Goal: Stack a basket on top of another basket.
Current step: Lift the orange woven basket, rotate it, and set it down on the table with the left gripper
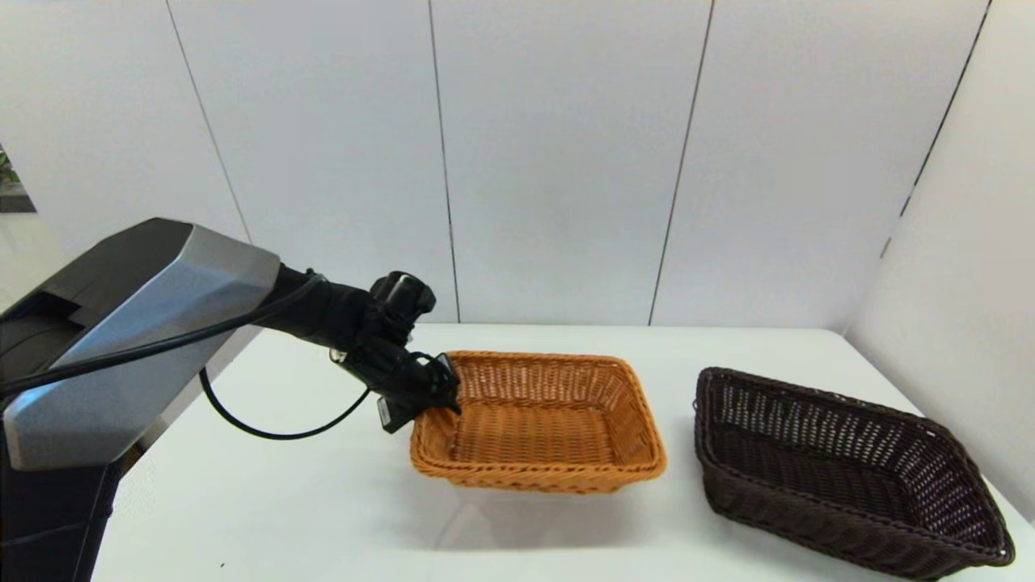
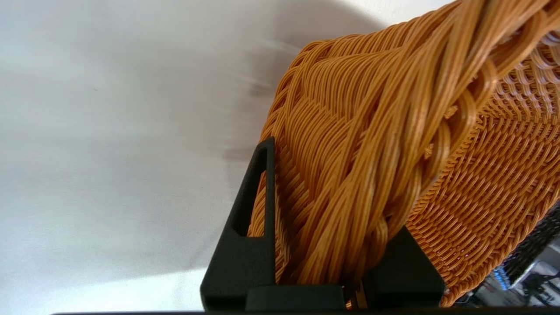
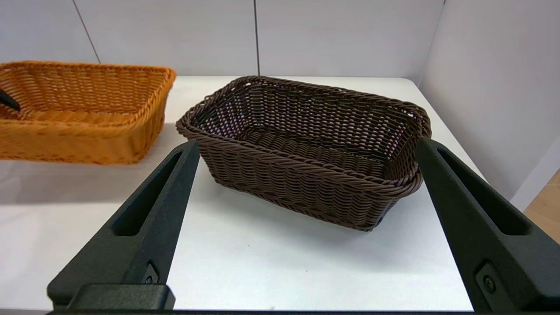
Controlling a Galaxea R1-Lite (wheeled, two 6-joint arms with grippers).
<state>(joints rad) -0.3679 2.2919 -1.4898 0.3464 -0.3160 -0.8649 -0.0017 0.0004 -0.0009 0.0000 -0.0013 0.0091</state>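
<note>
Your left end effector (image 1: 437, 396) is clenched on the braided rim at the 9 o'clock end of the orange-tan rectangular woven wicker basket (image 1: 538, 420), which looks raised off the white worktop (image 1: 323, 509), its shadow lying beneath it. At 3 o'clock from it, apart, rests the dark brown rectangular open-weave wicker basket (image 1: 841, 469). Your right end effector (image 3: 302, 227) hangs released, fingers spread wide, short of the dark basket's near side.

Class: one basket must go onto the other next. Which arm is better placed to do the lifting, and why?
Probably the left: the left gripper is shut on the orange-tan basket rim. The right gripper is open, short of the dark brown basket.
</note>
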